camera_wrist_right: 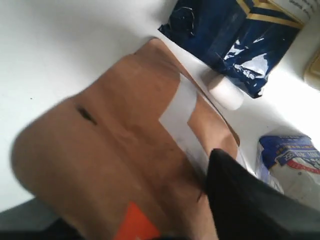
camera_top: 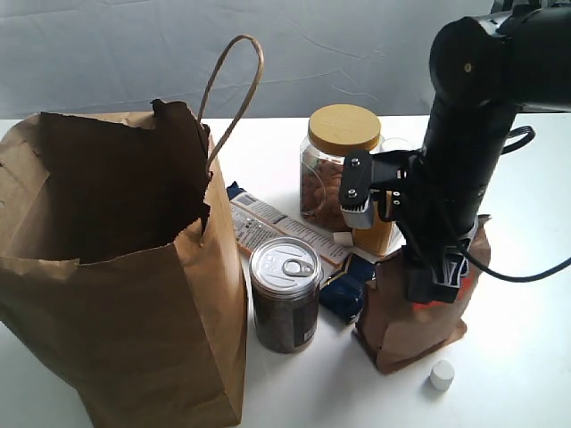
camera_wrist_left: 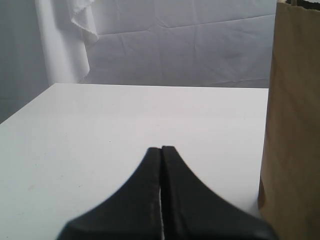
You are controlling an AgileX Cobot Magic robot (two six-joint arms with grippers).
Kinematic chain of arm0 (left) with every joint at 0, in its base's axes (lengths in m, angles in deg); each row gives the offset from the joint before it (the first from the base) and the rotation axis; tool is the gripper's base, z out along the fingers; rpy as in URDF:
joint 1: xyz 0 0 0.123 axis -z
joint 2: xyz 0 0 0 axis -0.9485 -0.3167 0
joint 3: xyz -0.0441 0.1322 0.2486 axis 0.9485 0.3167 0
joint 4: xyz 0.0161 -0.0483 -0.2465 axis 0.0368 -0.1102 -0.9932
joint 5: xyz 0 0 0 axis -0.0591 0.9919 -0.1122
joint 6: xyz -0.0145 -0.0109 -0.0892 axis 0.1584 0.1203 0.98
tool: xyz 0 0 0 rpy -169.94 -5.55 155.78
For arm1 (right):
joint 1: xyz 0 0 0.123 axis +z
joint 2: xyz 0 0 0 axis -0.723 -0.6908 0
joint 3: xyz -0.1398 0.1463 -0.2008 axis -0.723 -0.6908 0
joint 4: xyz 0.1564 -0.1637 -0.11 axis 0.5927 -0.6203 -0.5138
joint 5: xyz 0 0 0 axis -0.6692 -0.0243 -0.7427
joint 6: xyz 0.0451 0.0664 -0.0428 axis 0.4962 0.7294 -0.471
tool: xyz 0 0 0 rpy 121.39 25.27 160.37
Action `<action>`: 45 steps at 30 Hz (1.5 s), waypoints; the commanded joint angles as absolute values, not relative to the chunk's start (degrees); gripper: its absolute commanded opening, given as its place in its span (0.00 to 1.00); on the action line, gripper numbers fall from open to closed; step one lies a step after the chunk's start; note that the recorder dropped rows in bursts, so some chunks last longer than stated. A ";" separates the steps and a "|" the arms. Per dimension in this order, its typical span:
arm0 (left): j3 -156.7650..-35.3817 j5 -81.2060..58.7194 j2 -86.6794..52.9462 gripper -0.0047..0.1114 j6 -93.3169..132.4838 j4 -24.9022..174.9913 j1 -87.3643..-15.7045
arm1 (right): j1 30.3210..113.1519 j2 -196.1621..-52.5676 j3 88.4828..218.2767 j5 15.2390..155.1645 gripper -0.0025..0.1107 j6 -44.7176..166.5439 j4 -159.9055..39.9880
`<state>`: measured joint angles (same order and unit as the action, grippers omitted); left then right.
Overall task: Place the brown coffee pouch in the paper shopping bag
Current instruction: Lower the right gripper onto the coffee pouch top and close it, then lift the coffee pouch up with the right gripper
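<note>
Nearest on the white table (camera_top: 522, 357) is a small white cap (camera_top: 442, 374). Just behind it, on the right, the brown coffee pouch (camera_top: 406, 325) stands upright. The right gripper (camera_top: 435, 283) comes down from above onto the pouch's folded top, covering part of the orange-red label. In the right wrist view one black finger (camera_wrist_right: 245, 200) lies against the pouch paper. The other finger is not clearly seen, so I cannot tell whether the jaws are clamped on the pouch.

Left of the pouch stands a pull-tab can (camera_top: 285, 299), and left of that the paper shopping bag (camera_top: 134, 312), upright with its mouth open. The pouch is outside the bag. A dark blue foil packet (camera_top: 343, 292) lies between can and pouch. Farther back is a jar with a yellow lid (camera_top: 335, 165).

The left gripper (camera_wrist_left: 161, 150) has its fingers pressed together on nothing, well above bare table beside the bag's wall.
</note>
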<state>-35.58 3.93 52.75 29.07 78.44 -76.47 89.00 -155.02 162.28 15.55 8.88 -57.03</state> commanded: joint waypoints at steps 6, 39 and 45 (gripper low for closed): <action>-35.38 3.73 52.95 0.04 29.21 78.70 -76.66 | 89.21 -156.45 162.56 15.24 0.02 11.46 -57.20; -35.38 3.73 52.95 0.04 29.21 78.70 -76.66 | 89.21 -111.97 162.56 47.04 0.02 29.43 -44.02; -35.38 3.73 52.95 0.04 29.21 78.70 -76.66 | 89.21 -111.71 162.56 52.62 0.02 16.13 -25.61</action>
<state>-35.58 3.93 52.75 29.07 78.44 -76.47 89.11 -111.89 162.65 47.57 22.91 -35.20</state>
